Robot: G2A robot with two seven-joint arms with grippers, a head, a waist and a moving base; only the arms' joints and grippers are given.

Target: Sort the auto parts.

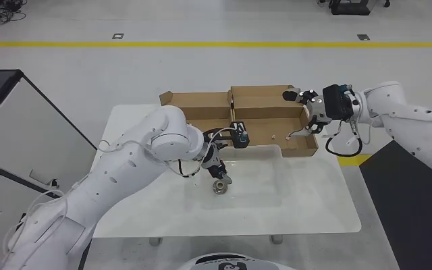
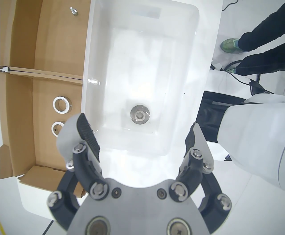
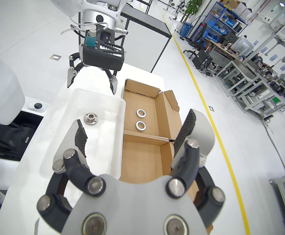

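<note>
The white table [image 1: 317, 202] carries a cardboard box [image 1: 260, 108] along its far edge. Just beside the box's long side, in the middle of the table, sits a shallow white tray [image 2: 142, 44]. A cardboard wall splits the box into two compartments. The left pincer [image 2: 138, 126] hangs over the tray, spread wide and holding nothing. The right pincer [image 3: 134, 120] hovers above the end of the box nearer the table's right edge, likewise wide open and empty. On the tray floor, toward the end on the left arm's side and directly below the left pincer, lies the one part not yet sorted. It is a round metal hub [image 2: 139, 114], flat flange down, with a short bored collar pointing up. It looks like solid steel, so I judge it rigid, heavy for its size and in no danger from a firm squeeze. It is probably smooth enough to slip, though, and the glossy tray may let it skate if nudged sideways. The collar seems the best place to take hold, with the fingers coming straight down on opposite sides; the thin flange rim offers less bite. Two metal rings [image 3: 141, 113] lie flat and apart from each other in the compartment on the left arm's side. A small bolt [image 2: 73, 11] lies in the other.
</note>
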